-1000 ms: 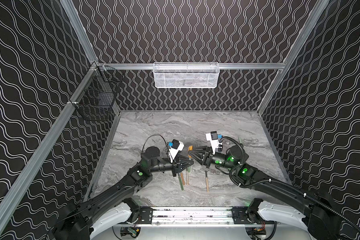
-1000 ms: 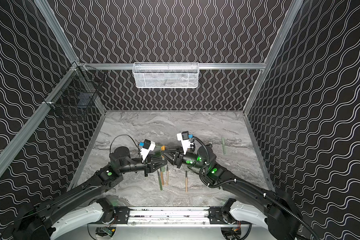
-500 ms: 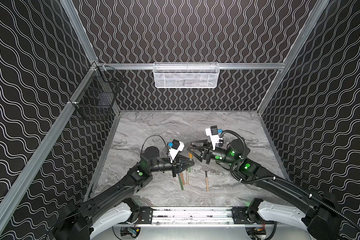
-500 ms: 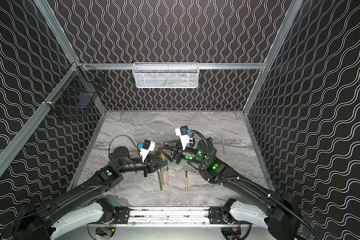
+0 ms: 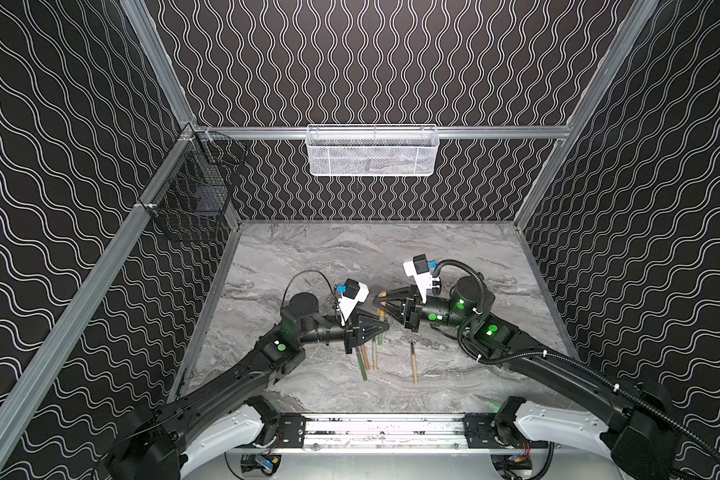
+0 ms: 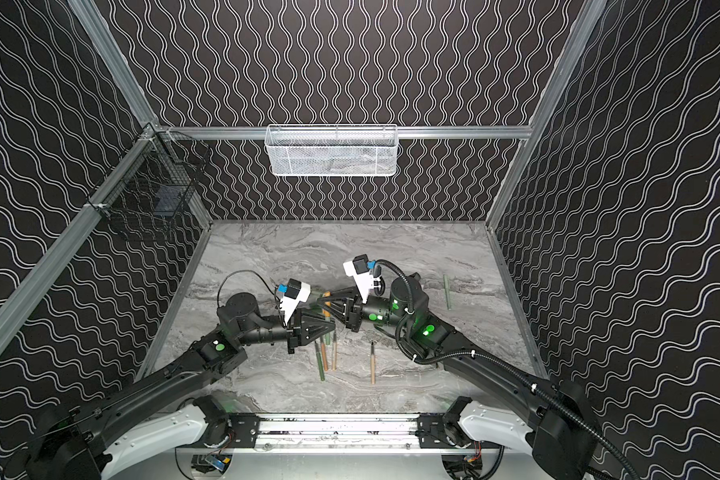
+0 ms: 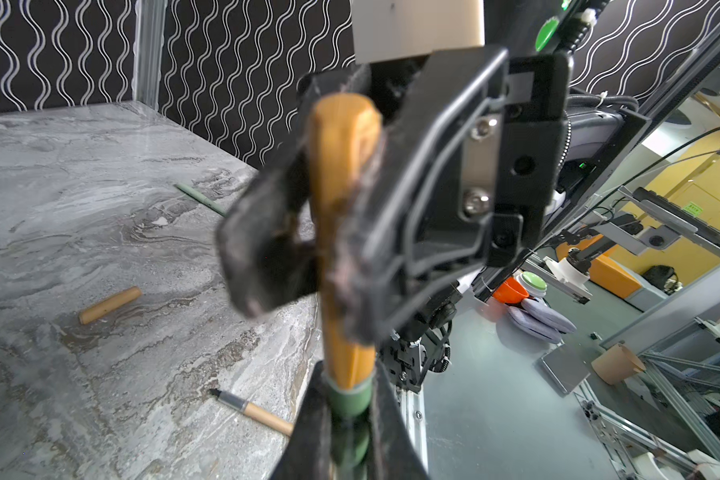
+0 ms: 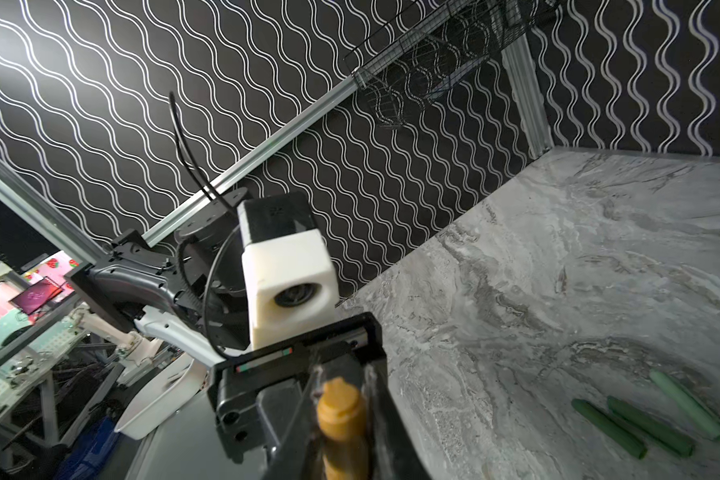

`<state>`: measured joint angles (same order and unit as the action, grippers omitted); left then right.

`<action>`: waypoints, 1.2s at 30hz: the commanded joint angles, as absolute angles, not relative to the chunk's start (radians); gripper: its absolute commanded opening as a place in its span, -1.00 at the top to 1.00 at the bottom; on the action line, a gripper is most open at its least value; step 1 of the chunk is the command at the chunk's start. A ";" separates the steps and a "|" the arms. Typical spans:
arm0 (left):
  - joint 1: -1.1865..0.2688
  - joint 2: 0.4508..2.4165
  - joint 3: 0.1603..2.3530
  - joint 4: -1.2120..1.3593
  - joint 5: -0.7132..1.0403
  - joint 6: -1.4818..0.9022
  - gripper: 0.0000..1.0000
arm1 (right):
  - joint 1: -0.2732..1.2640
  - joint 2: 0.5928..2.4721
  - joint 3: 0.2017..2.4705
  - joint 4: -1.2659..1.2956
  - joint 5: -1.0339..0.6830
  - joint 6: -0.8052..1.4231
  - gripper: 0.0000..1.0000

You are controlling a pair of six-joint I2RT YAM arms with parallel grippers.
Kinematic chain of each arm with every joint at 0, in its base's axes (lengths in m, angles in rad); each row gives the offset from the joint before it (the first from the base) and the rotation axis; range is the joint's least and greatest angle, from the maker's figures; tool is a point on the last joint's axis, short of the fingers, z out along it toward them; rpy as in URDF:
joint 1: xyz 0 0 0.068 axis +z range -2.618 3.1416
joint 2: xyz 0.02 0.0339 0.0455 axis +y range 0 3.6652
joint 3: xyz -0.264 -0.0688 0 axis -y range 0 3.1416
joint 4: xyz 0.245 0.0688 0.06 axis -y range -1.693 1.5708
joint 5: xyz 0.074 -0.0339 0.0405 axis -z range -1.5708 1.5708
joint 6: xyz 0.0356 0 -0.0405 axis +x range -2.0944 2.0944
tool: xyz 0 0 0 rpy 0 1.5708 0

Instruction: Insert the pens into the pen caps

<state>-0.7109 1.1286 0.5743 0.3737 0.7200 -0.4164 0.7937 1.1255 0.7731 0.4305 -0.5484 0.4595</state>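
Pinches the orange cap [image 5: 382, 297] in the right gripper [image 5: 381, 304], jaws closed against its two sides. Shows the cap's rounded end poking out past the right fingertips [image 8: 391, 449] in the right wrist view. Clamps the green pen [image 7: 350, 401] in the left gripper [image 5: 385, 328], jaws closed on the barrel. Has both grippers tip to tip above the marble table [image 5: 350, 257], about midway between the side walls, the right one just beyond the left, away from the robot's base, in both top views. Sets cap and pen end to end in the left wrist view: touching, in one line, with a pale band of the pen bare between the cap's mouth and the left fingers [image 7: 304, 440]. Cannot tell how deep the pen sits inside the cap.

Finds loose pens flat on the table just beside the left gripper, on the side nearer the base: a dark green pen [image 5: 361, 365], an orange pen [image 5: 366, 357] and a tan pen [image 5: 375, 353] close together, and a second tan pen [image 5: 413, 363] apart from them, between the two arms, dark tip pointing away from the base. Finds three green caps [image 8: 649, 426] side by side on the table in the right wrist view, two dark and one pale, and a tan cap [image 7: 109, 305] alone in the left wrist view. Spots a pale green stick [image 6: 447, 291] well apart, near the right wall.
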 commanded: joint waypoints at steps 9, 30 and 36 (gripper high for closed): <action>-0.709 1.120 0.599 0.423 0.708 -0.382 1.00 | 0.808 1.096 0.686 0.471 -0.556 0.543 0.93; -0.708 1.171 0.792 0.435 0.727 -0.270 1.00 | 0.948 1.084 0.568 0.431 -0.391 0.661 1.00; -0.707 1.164 0.827 0.432 0.713 -0.247 1.00 | 0.947 1.075 0.592 0.329 -0.301 0.674 1.00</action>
